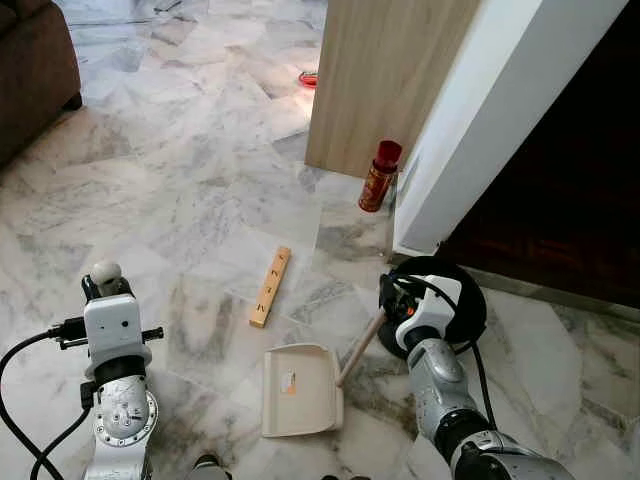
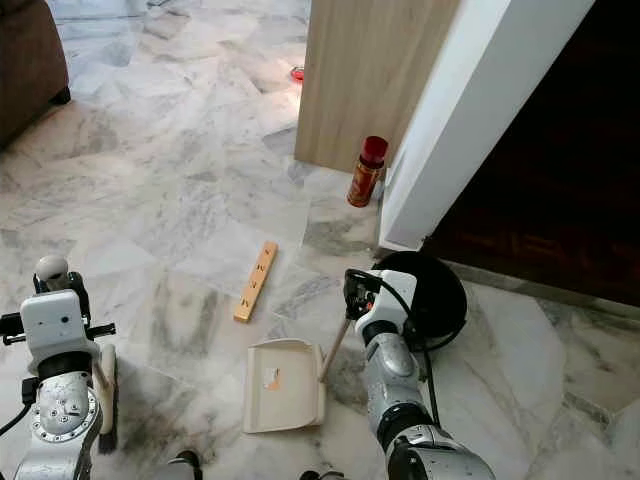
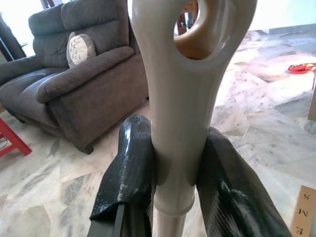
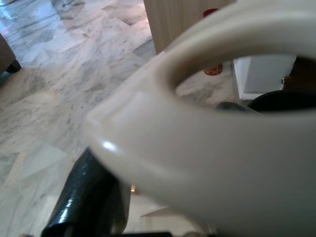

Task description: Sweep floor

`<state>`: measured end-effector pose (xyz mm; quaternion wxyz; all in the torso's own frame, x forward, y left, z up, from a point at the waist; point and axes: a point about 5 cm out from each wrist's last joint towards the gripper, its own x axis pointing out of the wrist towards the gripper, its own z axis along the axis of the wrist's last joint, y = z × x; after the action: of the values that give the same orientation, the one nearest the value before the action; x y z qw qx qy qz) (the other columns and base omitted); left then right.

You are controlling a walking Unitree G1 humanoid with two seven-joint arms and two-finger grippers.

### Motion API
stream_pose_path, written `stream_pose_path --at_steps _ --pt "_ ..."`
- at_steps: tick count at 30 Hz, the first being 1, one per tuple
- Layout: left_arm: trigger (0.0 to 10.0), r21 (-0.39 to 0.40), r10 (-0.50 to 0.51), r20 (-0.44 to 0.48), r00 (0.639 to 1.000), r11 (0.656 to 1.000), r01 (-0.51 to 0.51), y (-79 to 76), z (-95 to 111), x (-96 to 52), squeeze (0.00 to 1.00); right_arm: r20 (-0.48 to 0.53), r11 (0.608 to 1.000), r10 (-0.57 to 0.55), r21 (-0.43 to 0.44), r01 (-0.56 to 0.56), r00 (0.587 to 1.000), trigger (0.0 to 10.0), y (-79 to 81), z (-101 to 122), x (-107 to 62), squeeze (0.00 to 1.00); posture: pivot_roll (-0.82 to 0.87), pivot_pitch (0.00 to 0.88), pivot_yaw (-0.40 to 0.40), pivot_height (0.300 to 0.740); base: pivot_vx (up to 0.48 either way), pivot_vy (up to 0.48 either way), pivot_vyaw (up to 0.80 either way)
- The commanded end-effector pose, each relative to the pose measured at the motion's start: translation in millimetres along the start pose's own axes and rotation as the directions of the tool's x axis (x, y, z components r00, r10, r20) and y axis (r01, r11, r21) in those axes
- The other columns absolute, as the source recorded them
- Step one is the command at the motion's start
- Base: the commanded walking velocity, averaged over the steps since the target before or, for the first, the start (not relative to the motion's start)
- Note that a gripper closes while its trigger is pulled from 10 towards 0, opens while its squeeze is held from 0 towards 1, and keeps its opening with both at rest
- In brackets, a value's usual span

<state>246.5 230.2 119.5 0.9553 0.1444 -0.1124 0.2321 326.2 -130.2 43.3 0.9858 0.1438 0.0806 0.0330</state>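
Observation:
My left gripper [image 1: 103, 290] is low at the left, shut on the cream handle [image 3: 177, 123] of a brush. Its black fingers [image 3: 129, 168] clamp the handle just below the hanging hole, and the bristles [image 2: 106, 402] rest on the marble floor beside my arm. My right gripper [image 1: 392, 298] is shut on the plastic handle [image 1: 358, 350] of a cream dustpan [image 1: 300, 392], which lies flat on the floor between my arms. A small wooden block [image 1: 270, 287] lies on the floor just beyond the pan's mouth.
A red spray can [image 1: 379, 176] stands by a wooden panel [image 1: 380, 70] and a white wall corner [image 1: 480, 130]. A round black object [image 1: 460, 300] sits behind my right gripper. A dark sofa [image 1: 30, 70] is far left. A small red item [image 1: 308, 79] lies far ahead.

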Motion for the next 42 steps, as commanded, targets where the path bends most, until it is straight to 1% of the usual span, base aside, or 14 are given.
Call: stream_pose_path --at_steps 1,14,21,26,29,31,32,33,34,36,39,42 --pt "10.0 0.016 -0.009 0.037 0.999 1.0 0.008 -1.1 6 2.7 0.0 -0.005 1.0 -0.005 0.009 0.005 1.0 0.0 -2.8 -2 -1.6 0.0 0.2 0.169 -0.144 0.74 0.0 0.0 0.0" --pt "10.0 0.009 -0.01 0.045 0.999 1.0 0.009 -5.6 7 10.1 0.0 0.0 1.0 0.029 -0.007 -0.029 1.0 0.0 -0.5 3 2.0 0.0 0.2 0.138 -0.143 0.74 0.0 0.0 0.0" --pt "10.0 0.005 -0.007 0.051 0.999 1.0 0.007 -7.5 7 14.9 0.0 -0.001 1.0 0.025 -0.017 -0.025 1.0 0.0 -3.4 7 3.5 0.0 0.2 0.118 -0.142 0.74 0.0 0.0 0.0" --pt "10.0 0.004 -0.007 0.055 0.998 1.0 0.006 -8.1 7 18.9 0.0 0.001 0.998 0.031 -0.045 -0.031 1.0 0.0 -5.0 9 4.3 0.0 0.19 0.097 -0.138 0.74 0.0 0.0 0.0" --pt "10.0 0.003 -0.007 0.062 0.998 1.0 0.007 -8.8 7 21.8 0.0 0.01 0.998 0.017 -0.067 -0.016 1.0 0.0 -7.8 11 4.6 0.0 0.19 0.081 -0.136 0.74 0.0 0.0 0.0" --pt "10.0 0.001 -0.011 0.071 0.997 1.0 0.011 -9.7 9 23.2 0.0 0.022 0.996 -0.04 -0.08 0.041 0.999 0.0 -14.3 15 5.5 0.0 0.19 0.077 -0.135 0.74 0.0 0.0 0.0" --pt "10.0 0.0 -0.012 0.074 0.997 1.0 0.012 -10.0 10 24.0 0.0 0.021 0.994 -0.055 -0.098 0.057 0.998 0.0 -16.3 17 6.2 0.0 0.19 0.073 -0.134 0.74 0.0 0.0 0.0" --pt "10.0 0.0 -0.012 0.074 0.997 1.0 0.012 -10.0 10 24.0 0.0 0.021 0.994 -0.055 -0.098 0.057 0.998 0.0 -16.3 17 6.2 0.0 0.19 0.073 -0.134 0.74 0.0 0.0 0.0" --pt "10.0 0.0 -0.024 0.078 0.997 1.0 0.024 -11.0 11 24.1 0.0 0.04 0.992 -0.068 -0.107 0.072 0.997 10.0 -18.5 22 7.1 0.0 0.19 0.067 -0.132 0.74 0.0 0.0 0.0" --pt "10.0 -0.001 -0.043 0.087 0.995 0.999 0.043 -12.4 13 23.8 0.0 0.073 0.991 -0.079 -0.103 0.086 0.994 10.0 -21.0 28 8.3 0.0 0.18 0.067 -0.131 0.74 0.0 0.0 0.0" --pt "10.0 0.018 -0.081 0.117 0.99 0.997 0.079 -16.1 17 22.6 0.0 0.137 0.992 -0.062 -0.096 0.076 0.989 10.0 -23.4 41 10.1 0.0 0.18 0.065 -0.13 0.74 0.0 0.0 0.0" --pt "10.0 0.025 -0.093 0.127 0.988 0.996 0.09 -17.7 19 22.3 0.0 0.181 0.99 -0.052 -0.117 0.074 0.982 10.0 -24.8 49 10.3 0.0 0.17 0.07 -0.132 0.74 0.0 0.0 0.0"
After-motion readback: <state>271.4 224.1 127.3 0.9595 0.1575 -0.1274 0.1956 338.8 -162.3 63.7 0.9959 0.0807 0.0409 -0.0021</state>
